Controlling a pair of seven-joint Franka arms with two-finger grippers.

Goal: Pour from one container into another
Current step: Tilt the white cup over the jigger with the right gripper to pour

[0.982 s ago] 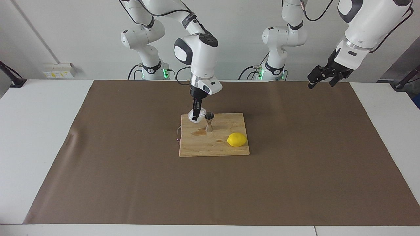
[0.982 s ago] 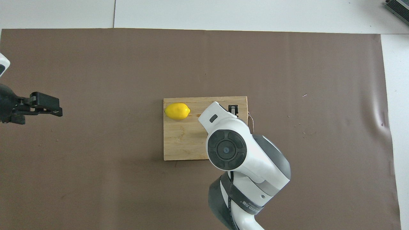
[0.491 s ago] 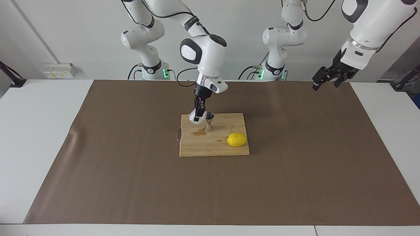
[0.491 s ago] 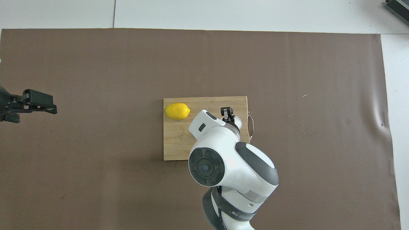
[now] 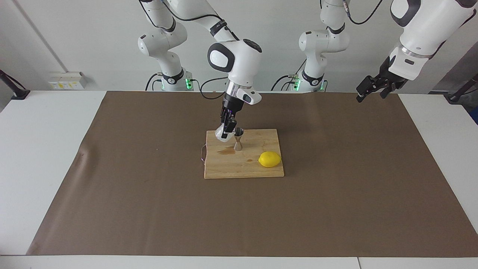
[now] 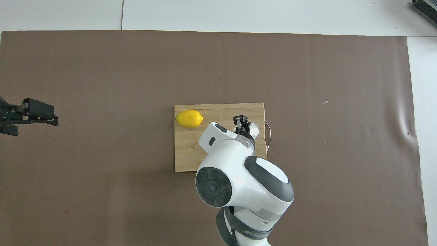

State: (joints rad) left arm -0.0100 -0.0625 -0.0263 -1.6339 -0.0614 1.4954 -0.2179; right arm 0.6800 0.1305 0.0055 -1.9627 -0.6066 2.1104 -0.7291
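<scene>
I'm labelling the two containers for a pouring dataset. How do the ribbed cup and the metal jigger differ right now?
The ribbed cup is whitish and translucent; the metal jigger is silvery and hourglass-shaped. The cup is gripped in the right hand, tilted toward the jigger; the jigger stands upright and free on the cutting board. The cup is squat, the jigger narrow-waisted. Both are small and over the same board.

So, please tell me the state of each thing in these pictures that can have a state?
right pincer: shut on the ribbed cup, over the cutting board.
ribbed cup: held, tilted toward the jigger.
jigger: upright on the cutting board, not held.
lemon: lying on the cutting board, untouched.
cutting board: flat on the brown mat, a wet stain beside the jigger.
left pincer: open, empty, waiting in the air.
</scene>
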